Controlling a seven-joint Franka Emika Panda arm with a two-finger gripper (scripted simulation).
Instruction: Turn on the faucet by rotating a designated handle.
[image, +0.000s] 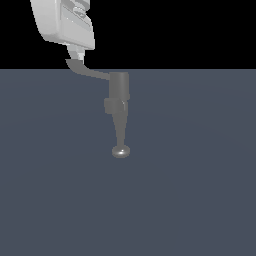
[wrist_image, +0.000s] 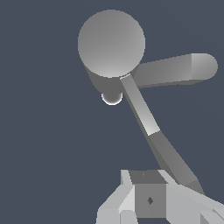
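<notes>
The faucet is a grey cylinder with a tapering stem below it that ends in a round shiny base. The handle is a thin flat lever that runs from the cylinder's top toward the exterior view's left and ends in an upturned tip. My gripper hangs over that tip, touching or nearly touching it. In the wrist view the cylinder's round top shows, and the handle runs to my gripper. The fingers look closed together, and the handle's tip passes beside them, not between them.
The faucet stands on a flat dark blue-grey floor. In the wrist view a thicker arm with a rounded end sticks out sideways from the cylinder; it looks like the spout.
</notes>
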